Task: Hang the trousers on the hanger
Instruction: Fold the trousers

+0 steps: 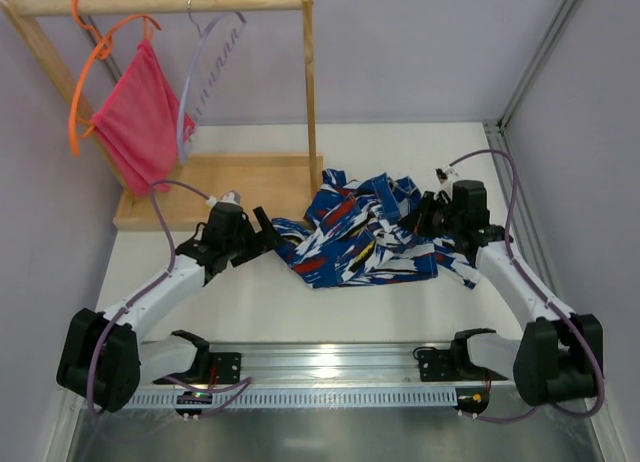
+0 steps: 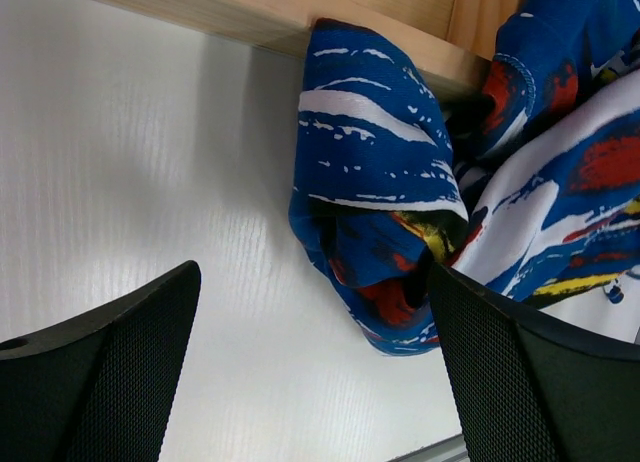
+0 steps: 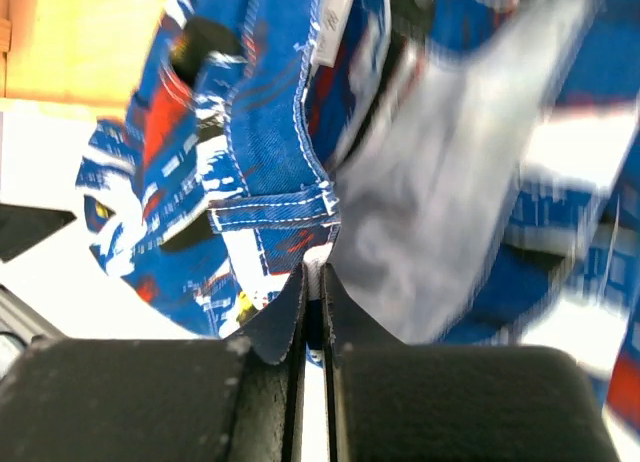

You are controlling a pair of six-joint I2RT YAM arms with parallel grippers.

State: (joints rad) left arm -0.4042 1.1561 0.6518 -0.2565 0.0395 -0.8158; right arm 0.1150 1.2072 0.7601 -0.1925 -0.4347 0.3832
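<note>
We see the trousers (image 1: 365, 232) lying in a crumpled heap in the middle of the top view. They sit on the white table (image 1: 250, 302), between our two grippers. The hanger (image 1: 205, 72) is far from them, hanging on the wooden rack (image 1: 170, 2) at the upper left, next to an orange hanger (image 1: 85, 72) with a pink cloth (image 1: 140, 122). Our left gripper (image 2: 320, 382) is wide open and holds nothing. A fold of the trousers sits just inside its finger on the right of the frame. Our right gripper (image 3: 313, 282) is squeezed tight, right at a stitched edge of the cloth. We cannot tell if any cloth is really caught in it. If it has only a tiny bit, we think the trousers could slip out when we lift. If it has many layers, they may come up as a lump and not fit over the hanger. The hanger looks light, so a push could make it swing or fall off. Only the top view shows the hanger and the whole heap. Only the wrist views show the folds and seams up close, and the right one is blurry on its right side.
</note>
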